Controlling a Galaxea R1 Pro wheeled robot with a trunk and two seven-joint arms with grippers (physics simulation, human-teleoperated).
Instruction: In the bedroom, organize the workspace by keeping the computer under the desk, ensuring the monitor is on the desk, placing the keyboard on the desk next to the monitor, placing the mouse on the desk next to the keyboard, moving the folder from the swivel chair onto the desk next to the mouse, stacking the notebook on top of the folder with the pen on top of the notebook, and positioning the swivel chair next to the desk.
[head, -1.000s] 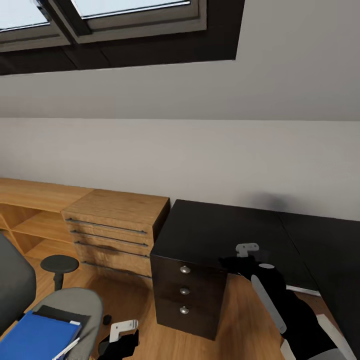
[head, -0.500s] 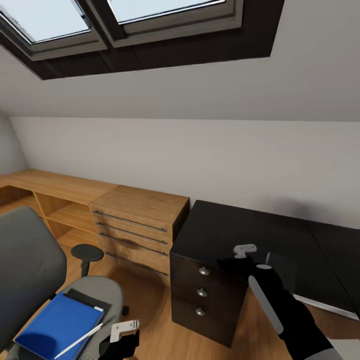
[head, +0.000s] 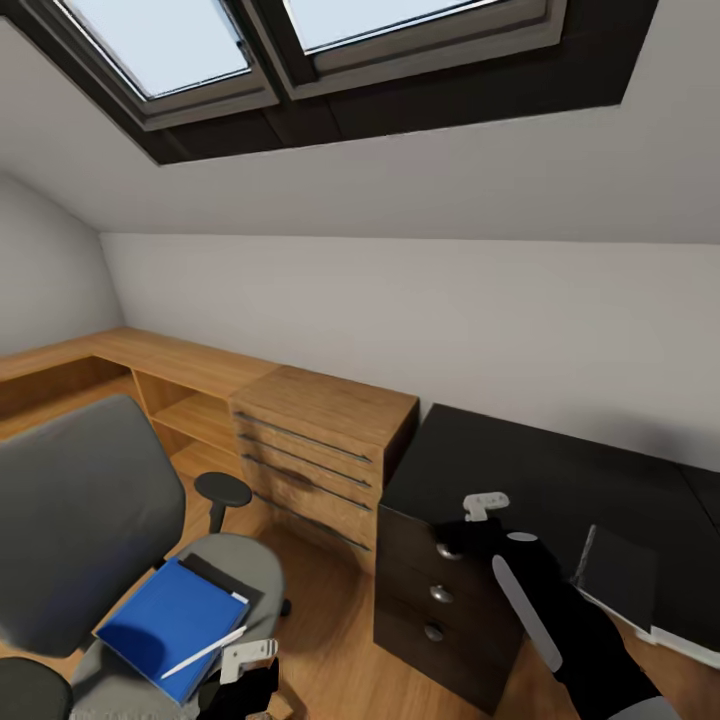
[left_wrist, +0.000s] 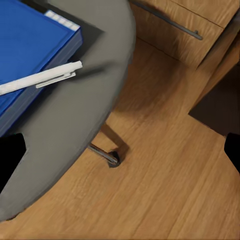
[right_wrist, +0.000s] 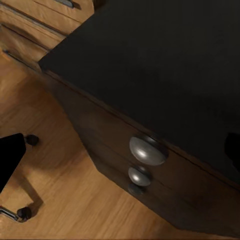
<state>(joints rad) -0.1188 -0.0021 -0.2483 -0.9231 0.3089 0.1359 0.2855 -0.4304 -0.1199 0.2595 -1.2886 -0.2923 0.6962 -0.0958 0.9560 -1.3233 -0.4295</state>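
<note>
The black table (head: 540, 480) sits at four o'clock in the head view, its drawer unit (head: 440, 610) facing the wooden floor (head: 330, 640), a wooden dresser (head: 320, 450) just beyond its left end. At eight o'clock stands the grey swivel chair (head: 80, 510), the blue folder (head: 165, 625) lying on its seat with the white pen (head: 205, 650) on top — a dark notebook (head: 225, 578) lies on the black table. The left claw (head: 245, 665) hovers just beside the seat, the right claw (head: 485, 505) above the table's corner; each stands spread apart, holding nothing.

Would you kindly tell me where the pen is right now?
In the head view, the pen lies lower left on the blue folder, which rests on the swivel chair seat.
</note>
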